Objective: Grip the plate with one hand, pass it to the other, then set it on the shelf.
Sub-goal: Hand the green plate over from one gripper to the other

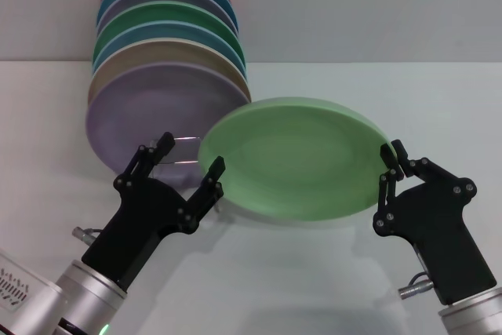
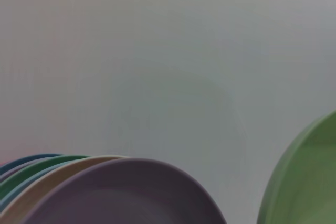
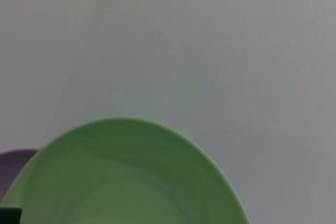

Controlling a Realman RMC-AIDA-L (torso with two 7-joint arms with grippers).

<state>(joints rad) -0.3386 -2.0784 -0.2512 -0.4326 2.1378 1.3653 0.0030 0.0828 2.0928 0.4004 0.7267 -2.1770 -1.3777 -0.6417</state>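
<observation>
1. The step in hand is judged to be the pass: the plate [image 1: 298,158] is held above the white table [image 1: 314,272] between the two arms, tilted, with its hollow face turned up and toward the camera.

2. The right hand [image 1: 387,169] is clamped on the plate's right rim; its fingers are seen together on the edge, and the plate's weight appears to be carried there.

3. The left hand [image 1: 188,158] is held at the plate's left rim with its fingers apart. One fingertip lies just at the rim, the other well to the plate's left; whether the rim is yet touched cannot be told.

4. The shelf [image 1: 187,151] is seen only as two thin wires just left of the plate, between the left hand's fingers and in front of the lavender plate [image 1: 149,119].

5. A row of standing plates [image 1: 169,45] is ranged behind the lavender one, up and to the left of the plate.

6. In the left wrist view the plate [image 2: 310,182] shows as a green edge beside the lavender plate [image 2: 131,198]; in the right wrist view the plate [image 3: 131,177] fills the near field.

7. The next move is judged to call for the left hand to be shut on the rim before the right hand is released, so that the plate is never left unheld.

8. A slot in front of the lavender plate is then needed on the shelf.
</observation>
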